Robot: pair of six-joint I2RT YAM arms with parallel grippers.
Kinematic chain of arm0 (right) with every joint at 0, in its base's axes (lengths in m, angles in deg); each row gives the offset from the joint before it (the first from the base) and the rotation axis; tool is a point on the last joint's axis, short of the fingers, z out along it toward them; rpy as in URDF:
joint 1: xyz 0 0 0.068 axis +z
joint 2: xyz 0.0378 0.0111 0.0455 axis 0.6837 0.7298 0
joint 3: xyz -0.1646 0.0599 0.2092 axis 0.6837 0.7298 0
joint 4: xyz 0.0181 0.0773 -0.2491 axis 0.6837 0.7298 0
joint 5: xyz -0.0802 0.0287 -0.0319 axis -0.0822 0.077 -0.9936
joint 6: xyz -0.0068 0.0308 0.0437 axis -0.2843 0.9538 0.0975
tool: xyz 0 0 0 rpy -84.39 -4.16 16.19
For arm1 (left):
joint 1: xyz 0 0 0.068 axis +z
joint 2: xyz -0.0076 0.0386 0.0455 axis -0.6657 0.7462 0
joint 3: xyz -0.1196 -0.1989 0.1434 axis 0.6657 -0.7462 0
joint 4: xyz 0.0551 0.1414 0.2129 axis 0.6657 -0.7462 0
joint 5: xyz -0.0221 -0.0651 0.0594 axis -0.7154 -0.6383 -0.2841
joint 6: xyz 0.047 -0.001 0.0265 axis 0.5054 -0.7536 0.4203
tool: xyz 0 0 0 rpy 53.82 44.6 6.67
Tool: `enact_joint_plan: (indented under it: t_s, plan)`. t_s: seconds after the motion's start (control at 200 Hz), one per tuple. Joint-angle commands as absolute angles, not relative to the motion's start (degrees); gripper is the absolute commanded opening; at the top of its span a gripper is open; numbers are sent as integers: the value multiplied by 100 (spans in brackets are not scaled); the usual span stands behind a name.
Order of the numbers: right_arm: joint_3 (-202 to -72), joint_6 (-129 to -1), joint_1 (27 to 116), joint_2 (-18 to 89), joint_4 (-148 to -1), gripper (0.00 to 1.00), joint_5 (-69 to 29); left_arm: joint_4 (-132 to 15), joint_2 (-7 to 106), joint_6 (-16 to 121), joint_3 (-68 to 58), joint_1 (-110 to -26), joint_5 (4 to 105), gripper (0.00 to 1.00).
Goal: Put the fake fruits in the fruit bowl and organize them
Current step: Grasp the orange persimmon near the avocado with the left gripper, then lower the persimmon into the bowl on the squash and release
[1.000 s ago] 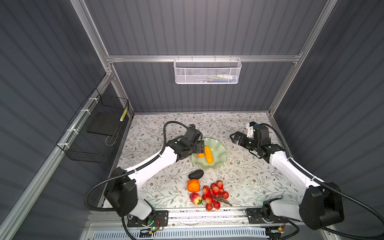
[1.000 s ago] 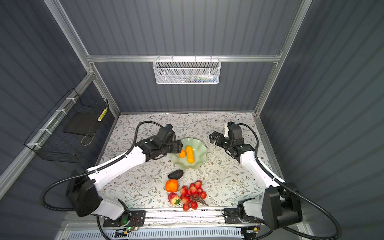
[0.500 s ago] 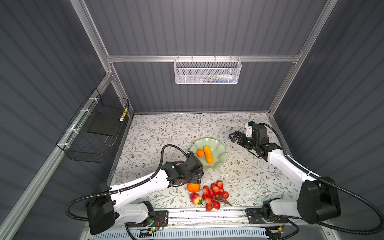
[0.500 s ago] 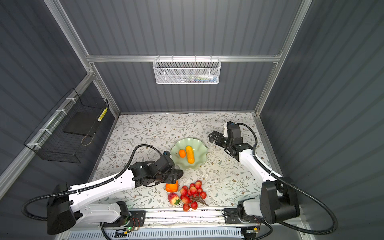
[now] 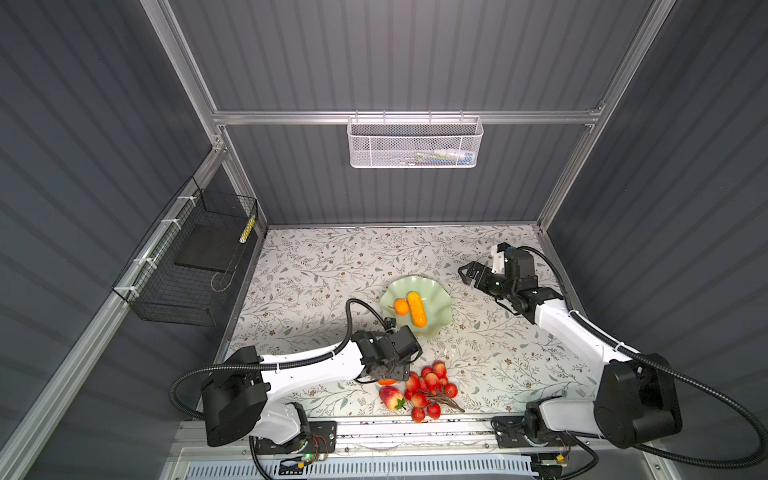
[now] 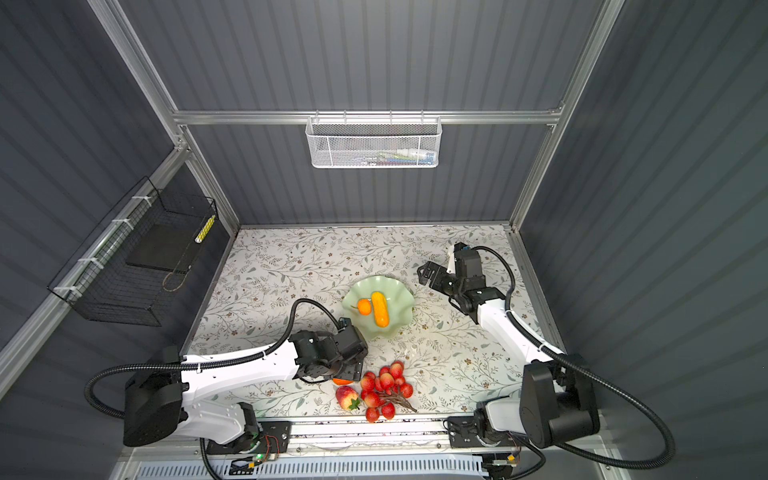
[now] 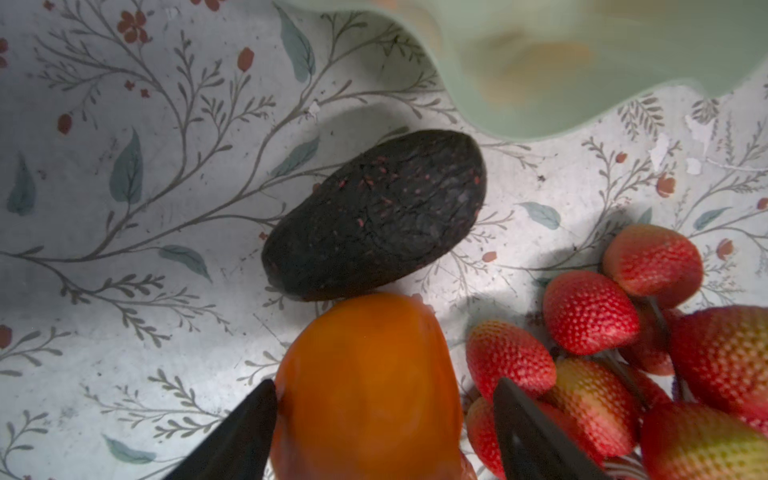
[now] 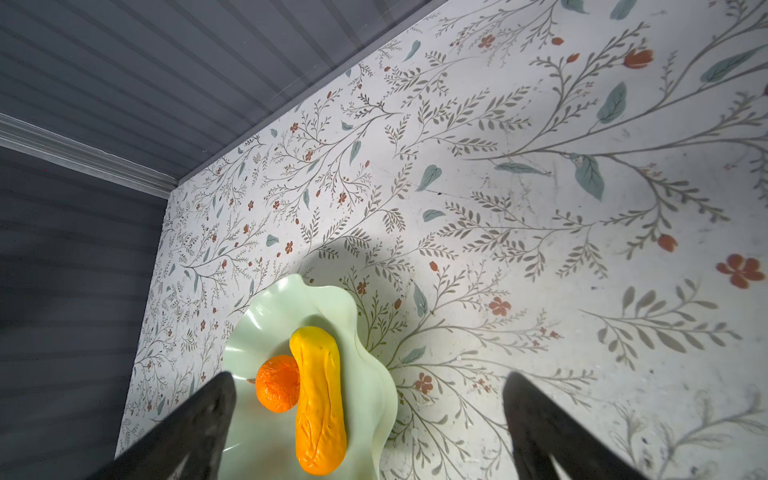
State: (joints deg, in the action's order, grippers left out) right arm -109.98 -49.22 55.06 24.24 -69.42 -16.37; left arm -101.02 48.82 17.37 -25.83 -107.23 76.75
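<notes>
Bowl (image 5: pixel 439 312) holds small orange (image 5: pixel 401 306), yellow fruit (image 5: pixel 417 308). Left fingers (image 7: pixel 241 436) straddle second orange (image 7: pixel 365 386), unclamped; black oval (image 7: pixel 374 216), strawberry (image 5: pixel 390 397), berry bunch (image 5: pixel 430 384) left on worktop (image 5: pixel 324 266). Right fingers (image 8: pixel 195 424) spread, empty.

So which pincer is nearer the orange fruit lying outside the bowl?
Left. The left pincer straddles that orange fruit, a finger on each side. The right pincer hangs open on the other side of the bowl, well away.

Robot lab cell, folks: grey ribbed walls (image 5: pixel 395 54), aluminium frame (image 5: pixel 407 117), floral tabletop (image 5: pixel 324 266), robot arms (image 5: pixel 307 365) bolted to the near rail (image 5: pixel 415 430).
</notes>
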Motion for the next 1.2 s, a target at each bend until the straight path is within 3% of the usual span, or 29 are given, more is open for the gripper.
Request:
enact_joint_plan:
  t_s: [0.0,0.165,0.28,0.445,0.785,0.991,1.196]
  plan:
    - [-10944,-4864,5473,2363,-7029,99,-1633,-10225,5012,1631,-2674,-10737,7754,71]
    - [-10927,-4835,5464,2379,-7045,99,-1631,-10198,5104,1628,-2720,-10735,7709,58]
    - [-10900,-4792,5464,2406,-7094,99,-1601,-10214,5084,1627,-2761,-10739,7765,44]
    - [-10891,-4732,5465,2466,-7142,99,-1527,-10452,4704,1629,-2749,-10739,7955,35]
    - [-10944,-4658,5425,2503,-7174,99,-1502,-11635,3212,2718,-1595,-10731,9062,36]
    - [-10837,-4566,5360,2303,-7157,99,-1470,-11429,4361,4160,-210,-10458,9406,37]
    - [-10474,-4351,5195,1806,-7222,99,-1328,-10596,5850,5231,982,-10100,8884,38]
